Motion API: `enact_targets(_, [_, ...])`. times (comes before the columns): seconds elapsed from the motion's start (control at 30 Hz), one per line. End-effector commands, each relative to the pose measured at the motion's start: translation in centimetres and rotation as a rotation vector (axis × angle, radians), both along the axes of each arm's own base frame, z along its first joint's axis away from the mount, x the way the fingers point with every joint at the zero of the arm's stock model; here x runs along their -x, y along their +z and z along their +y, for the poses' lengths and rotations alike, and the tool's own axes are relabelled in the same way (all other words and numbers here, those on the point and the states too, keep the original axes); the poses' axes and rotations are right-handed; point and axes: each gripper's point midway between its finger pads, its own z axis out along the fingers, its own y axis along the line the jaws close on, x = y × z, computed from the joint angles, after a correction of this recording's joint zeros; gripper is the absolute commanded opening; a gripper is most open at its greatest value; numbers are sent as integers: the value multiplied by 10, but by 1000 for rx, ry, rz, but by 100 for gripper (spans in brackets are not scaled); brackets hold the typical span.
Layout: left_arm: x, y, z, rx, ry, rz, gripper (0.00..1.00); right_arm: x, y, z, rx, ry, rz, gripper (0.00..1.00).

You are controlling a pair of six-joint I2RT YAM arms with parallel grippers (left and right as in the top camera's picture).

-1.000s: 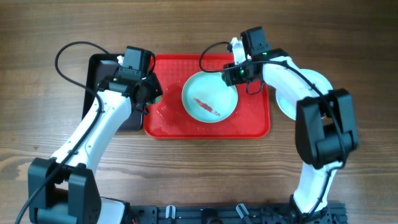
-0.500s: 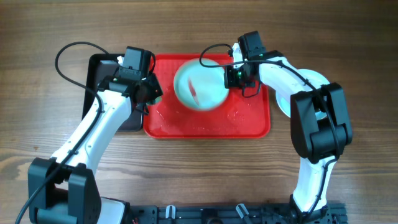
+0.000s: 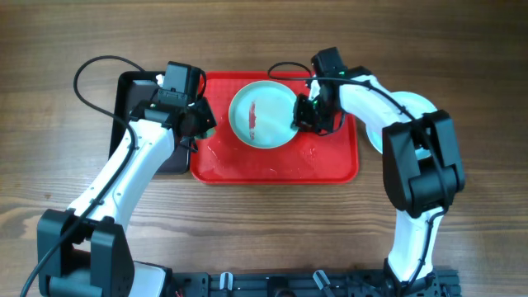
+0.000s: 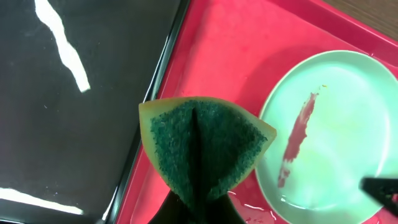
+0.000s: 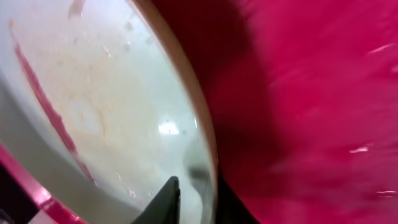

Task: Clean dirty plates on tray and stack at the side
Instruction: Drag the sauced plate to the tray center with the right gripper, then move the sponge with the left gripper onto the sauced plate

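A: As you look out from the arm bases, what comes first?

B: Bare wooden surface (image 3: 264, 231), then the large red rectangular plastic tray (image 3: 280, 169) with its raised rim. Wet glints lie on its near half.

A: And on it?

B: One pale blue-green round plate (image 3: 260, 115), in the tray's far half, marked with one red smear (image 4: 298, 137).

A: Anything in the way of that plate?

B: The right hand (image 3: 304, 114) sits at its right rim. The right wrist view shows one of the fingers (image 5: 166, 200) inside the rim and the other outside, open around the plate's edge, not yet pinching it. On the other side, the left hand (image 3: 196, 124) is over the tray's left edge, pressed together on one yellow sponge with a green scouring face (image 4: 202, 146), folded up between the fingers. The sponge is just beside the plate, with a strip of red tray between them.

A: What else is around?

B: One smaller black tray (image 3: 132, 91) touches the red one's left side, partly under the left arm. On the right, off the tray, a white round plate (image 3: 419, 106) lies on the surface. The right arm crosses over it, so I cannot tell whether it is one plate or a stack.

A: The count, then?

B: Two trays, one sponge, one plate on the red tray, and two arms.
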Motion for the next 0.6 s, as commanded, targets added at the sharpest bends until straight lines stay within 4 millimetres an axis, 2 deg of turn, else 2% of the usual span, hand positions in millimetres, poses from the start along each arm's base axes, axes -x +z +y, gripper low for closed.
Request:
enact_targets(0.0, [-3,-1,-2,20,6,-4,4,1,-13,3,-10,39,-1,25])
enact_targets(0.17, [-6,0,-3,23,6,-16,4,-19,-13,-2,13,78,-112,37])
enact_targets(0.37, [-9,2,-4,26,6,-30,4,-33,-16,-13,97,168,-220,40])
enact_targets(0.4, [-9,2,-4,27,6,-31,4,-34,-17,-14,103,171,-223,39])
enact_targets(0.5, [-10,1,-4,27,6,-32,4,-34,-17,-14,104,171,-223,27])
enact_targets(0.57, [-10,0,-4,26,6,-29,4,-34,-17,-14,103,170,-222,23])
